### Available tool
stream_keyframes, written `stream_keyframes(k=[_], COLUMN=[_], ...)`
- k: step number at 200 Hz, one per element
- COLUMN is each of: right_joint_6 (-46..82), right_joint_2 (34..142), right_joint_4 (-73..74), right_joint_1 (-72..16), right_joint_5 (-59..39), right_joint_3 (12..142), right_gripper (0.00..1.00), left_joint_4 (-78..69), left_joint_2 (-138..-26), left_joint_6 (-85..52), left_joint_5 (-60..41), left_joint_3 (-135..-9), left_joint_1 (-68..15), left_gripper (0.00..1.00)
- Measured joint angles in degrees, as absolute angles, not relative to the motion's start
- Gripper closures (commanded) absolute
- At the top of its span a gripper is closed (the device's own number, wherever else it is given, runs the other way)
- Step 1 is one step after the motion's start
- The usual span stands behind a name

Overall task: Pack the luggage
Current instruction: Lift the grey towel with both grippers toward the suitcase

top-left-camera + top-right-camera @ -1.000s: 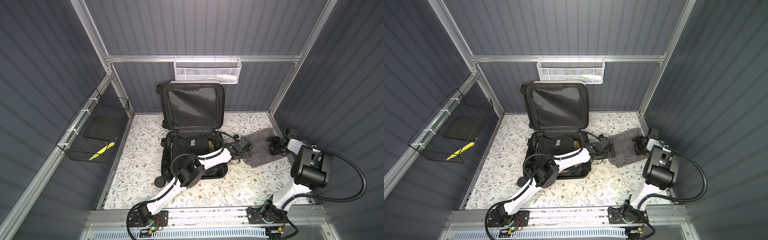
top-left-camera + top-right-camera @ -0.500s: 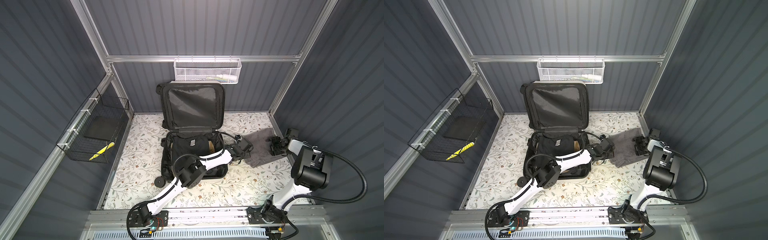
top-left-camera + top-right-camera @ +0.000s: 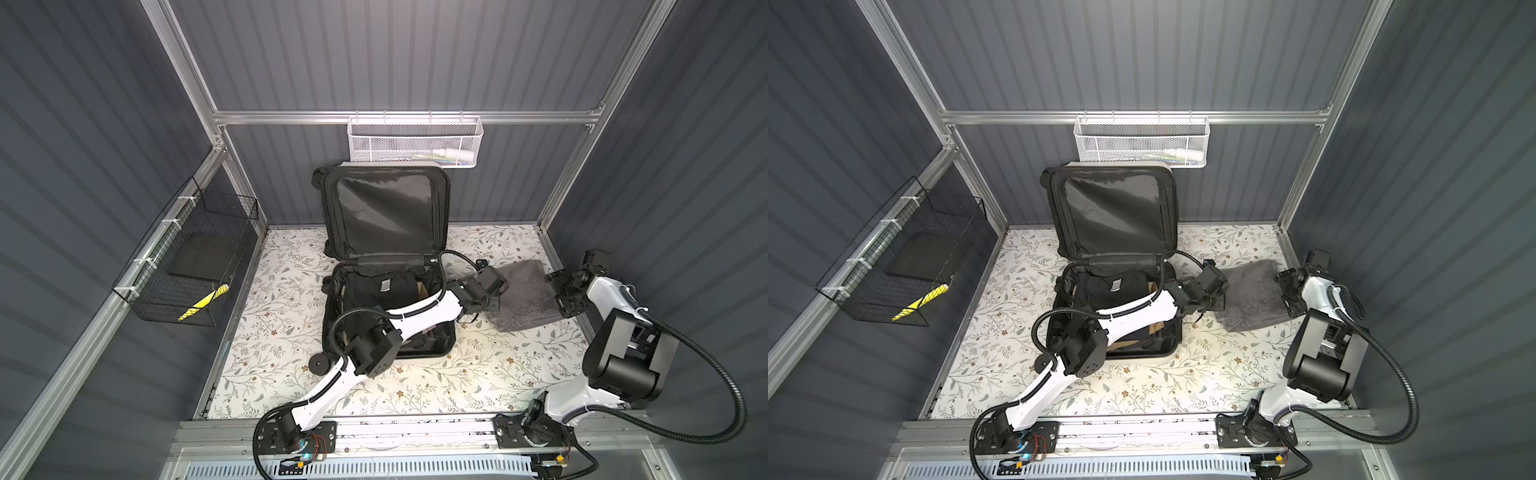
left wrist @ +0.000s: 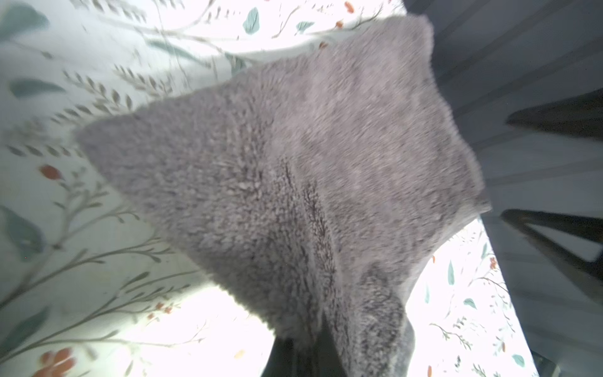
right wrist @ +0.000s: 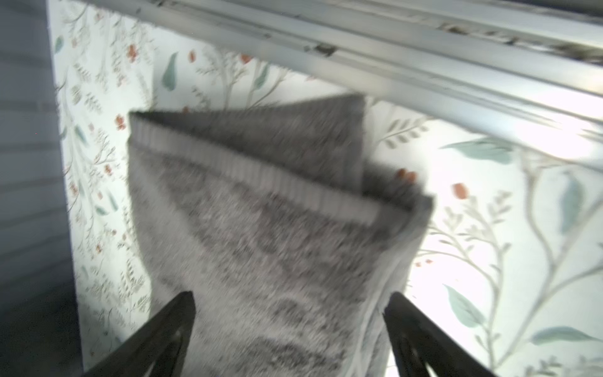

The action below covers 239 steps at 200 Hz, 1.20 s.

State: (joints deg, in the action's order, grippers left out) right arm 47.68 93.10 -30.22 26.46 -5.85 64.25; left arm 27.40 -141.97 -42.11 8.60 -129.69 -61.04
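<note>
Dark ribbed walls close in a flower-printed tabletop. In both top views the luggage lies open at the centre of the frame, its lid propped against the back wall and its lower half already holding dark clothes. Just right of it a grey towel lies mostly on the tabletop, outside the luggage. The left gripper reaches across the luggage and is clamped on the towel's left edge; the left wrist view shows cloth bunched into its closed jaws. The right gripper sits at the towel's opposite edge with its jaws spread wide, the cloth between them but not pinched. The step in hand looks like fetching the towel; next the right gripper should close again before the left lets go, with the towel still on the tabletop right of the luggage
</note>
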Motion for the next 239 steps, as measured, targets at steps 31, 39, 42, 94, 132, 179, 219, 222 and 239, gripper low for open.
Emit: stream_keyframes(k=[31,39,42,94,132,179,219,222,239], right_joint_6=[47.46,47.44,47.44,47.11,46.46,46.02,46.41,46.26,46.59], right_joint_2=[93.34,93.51,93.6,97.34,99.94,102.65,103.66,103.57,102.67], right_joint_4=[-31.51,-31.53,-31.51,-30.37,-28.45,-25.69,-22.04,-21.56,-19.77], right_joint_1=[27.92,28.21,28.27,29.19,29.39,29.5,29.54,29.58,29.85], right_joint_5=[-3.84,-3.79,-3.77,-5.87,-8.45,-12.75,-17.39,-18.02,-20.05], right_joint_3=[62.67,62.17,62.02,60.53,60.93,62.76,61.65,61.49,60.34], right_gripper=[0.02,0.02,0.02,0.04,0.08,0.36,0.94,0.97,1.0], left_joint_4=[28.56,28.88,29.04,30.55,30.81,30.85,30.85,30.89,31.11], left_joint_2=[-140.9,-140.9,-140.9,-140.9,-140.9,-140.9,-140.9,-140.9,-140.92], left_joint_6=[-40.58,-40.38,-40.23,-39.38,-39.35,-39.33,-38.61,-38.35,-37.23], left_joint_5=[8.58,8.58,8.58,8.58,8.58,8.4,7.97,7.9,7.16], left_joint_3=[-129.36,-129.19,-129.1,-128.73,-128.73,-128.73,-128.77,-128.86,-129.58], left_joint_1=[-60.49,-60.36,-60.29,-60.16,-59.9,-59.79,-59.51,-59.42,-59.11], left_gripper=[1.0,1.0,1.0,1.0,1.0,1.0,1.0,1.0,1.0])
